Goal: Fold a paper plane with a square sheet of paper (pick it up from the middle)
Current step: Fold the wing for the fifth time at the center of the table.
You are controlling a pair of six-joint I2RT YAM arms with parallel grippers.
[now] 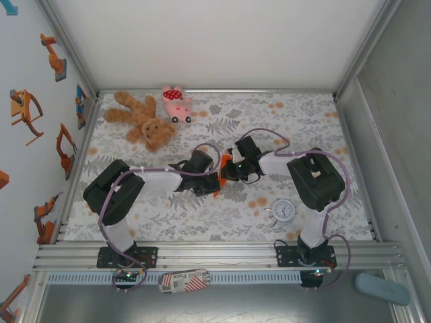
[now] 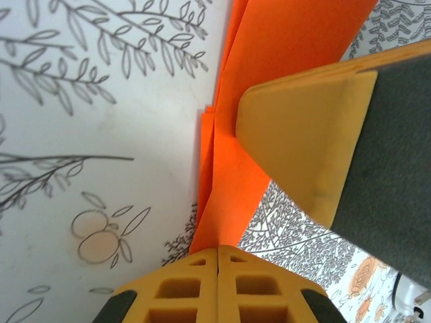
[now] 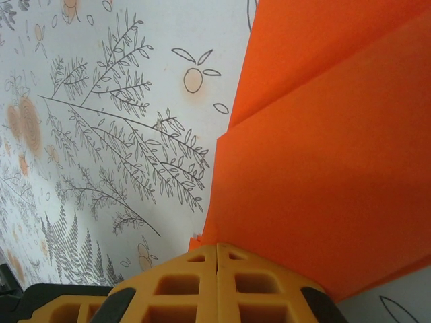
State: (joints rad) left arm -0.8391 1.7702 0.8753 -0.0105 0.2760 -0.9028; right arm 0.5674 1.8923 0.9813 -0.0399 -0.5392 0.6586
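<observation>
The bright orange paper (image 1: 223, 161) is folded into stacked layers and held above the middle of the floral table, between both grippers. In the left wrist view it is a narrow creased strip (image 2: 232, 182) running out from my left gripper (image 2: 219, 249), whose jaws are pressed together on its end. The right gripper's yellow finger (image 2: 303, 141) lies over the paper there. In the right wrist view the layered sheet (image 3: 323, 168) spreads wide from my right gripper (image 3: 217, 247), also shut on its edge. From above, the left gripper (image 1: 215, 180) and the right gripper (image 1: 229, 171) meet tip to tip.
A brown teddy bear (image 1: 145, 121) and a pink plush pig (image 1: 176, 103) lie at the back left. A small round white clock (image 1: 283, 210) sits at the front right, near the right arm's base. Walls enclose the table on three sides.
</observation>
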